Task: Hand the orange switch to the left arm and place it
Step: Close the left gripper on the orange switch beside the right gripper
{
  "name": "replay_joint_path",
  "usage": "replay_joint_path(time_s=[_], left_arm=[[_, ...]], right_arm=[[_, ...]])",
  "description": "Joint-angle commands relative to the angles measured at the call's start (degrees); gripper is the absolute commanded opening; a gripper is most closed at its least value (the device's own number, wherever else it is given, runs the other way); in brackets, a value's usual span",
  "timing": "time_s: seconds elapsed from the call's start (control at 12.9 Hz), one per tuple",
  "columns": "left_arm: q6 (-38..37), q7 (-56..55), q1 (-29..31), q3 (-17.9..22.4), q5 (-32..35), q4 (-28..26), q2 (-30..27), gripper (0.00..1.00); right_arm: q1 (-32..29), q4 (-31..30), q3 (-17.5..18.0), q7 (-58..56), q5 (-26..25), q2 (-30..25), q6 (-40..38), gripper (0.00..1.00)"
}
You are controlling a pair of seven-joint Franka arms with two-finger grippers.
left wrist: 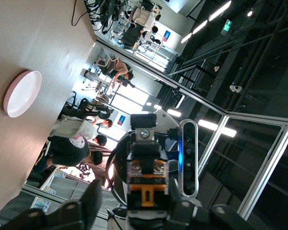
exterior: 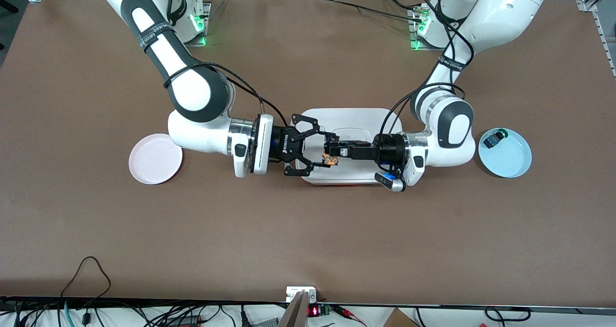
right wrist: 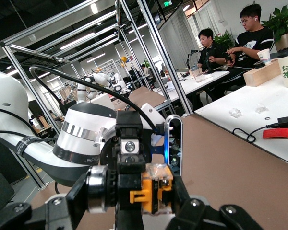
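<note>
— While both arms are meeting over the white lidded box (exterior: 351,118), what is being listed under item one?

— Item one, orange switch (exterior: 331,160): hanging in the air above the box lid, toward the edge nearer the front camera and touching nothing below. The right gripper (exterior: 327,149) is reaching in from the blue plate's end, and its fingers are pinching the switch. The left gripper (exterior: 337,150) is pointing nose to nose at it from the pink plate's end, right up against the same part. Whether that one is gripping cannot be told.

— Item two, hazards?

— Judging from this, the handover itself is carrying the most risk. If the right gripper is letting go before the left one is holding firmly, the switch is dropping onto the lid and probably bouncing off. If both are clamping while either arm is pulling away, the tiny part is twisting or popping loose. Both wrists are sitting high over the box, so a small dip is not bringing a gripper down on the lid.

— Item three, destination?

— Most likely the blue plate, which is already holding a small green-and-black component (exterior: 492,139); setting the switch down carelessly is risking a knock to it. The pink plate is lying bare.
</note>
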Motion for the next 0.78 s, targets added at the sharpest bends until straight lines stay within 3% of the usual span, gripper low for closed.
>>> replay_joint_path(time_s=[0.0, 0.16, 0.39, 0.47, 0.54, 0.62, 0.7], left_arm=[[0.5, 1.1, -0.6, 0.1, -1.0, 0.9, 0.7, 0.38], [0.5, 1.1, -0.6, 0.1, -0.7, 1.0, 0.6, 0.25], [0.4, 1.1, -0.3, 0.1, -0.4, 1.1, 0.5, 0.20], [0.4, 1.1, -0.2, 0.1, -0.3, 1.1, 0.5, 0.18], [0.4, 1.1, -0.2, 0.1, -0.3, 1.1, 0.5, 0.18], [0.4, 1.0, -0.1, 0.1, -0.3, 1.1, 0.5, 0.18], [0.4, 0.9, -0.1, 0.1, -0.3, 1.1, 0.5, 0.17]], right_arm=[[0.4, 1.9, 0.1, 0.2, 1.0, 0.8, 0.4, 0.06], [0.4, 1.9, 0.1, 0.2, 1.0, 0.8, 0.4, 0.07], [0.4, 1.9, 0.1, 0.3, 1.0, 0.8, 0.4, 0.16], [0.4, 1.9, 0.1, 0.4, 1.0, 0.8, 0.3, 0.27], [0.3, 1.9, 0.1, 0.5, 1.0, 0.8, 0.2, 0.52], [0.2, 1.9, 0.1, 0.7, 1.0, 0.8, 0.0, 0.91], [-0.2, 1.9, 0.1, 0.9, 1.0, 0.8, -0.3, 1.00]])
